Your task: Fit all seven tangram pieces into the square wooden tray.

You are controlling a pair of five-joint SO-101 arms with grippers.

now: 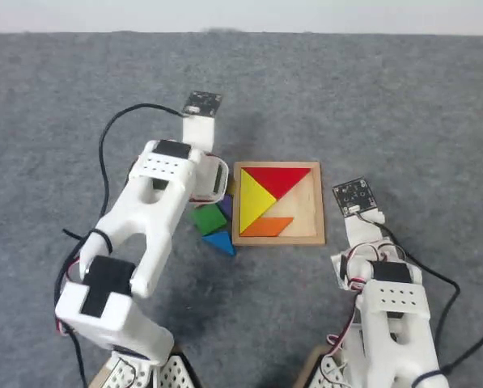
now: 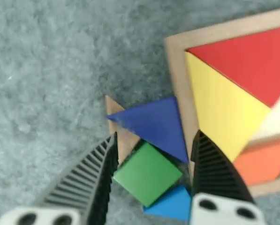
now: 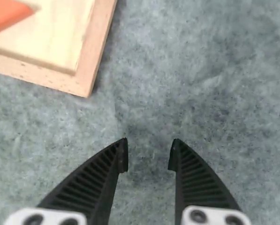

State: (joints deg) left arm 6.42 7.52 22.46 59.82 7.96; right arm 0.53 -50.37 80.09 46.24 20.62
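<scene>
As my left claw (image 2: 156,136) gapes over the green square (image 2: 147,173), wrist camera catching a tan piece (image 2: 125,140) under the dark blue triangle (image 2: 154,124), right claw (image 3: 148,143) open near the tray (image 3: 90,61).

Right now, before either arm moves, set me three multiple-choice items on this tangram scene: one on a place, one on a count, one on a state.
1. Where does the green square lie relative to the tray?
A) inside it
B) beside it on the carpet
C) held in the air

2. How many coloured pieces lie in the tray?
A) one
B) seven
C) three

3. The right gripper is:
A) open over bare carpet
B) shut on a piece
C) shut on the tray rim

1 B: it lies on carpet outside the tray wall.
2 C: the red triangle, yellow triangle and orange piece.
3 A: carpet shows between its parted fingers.
</scene>
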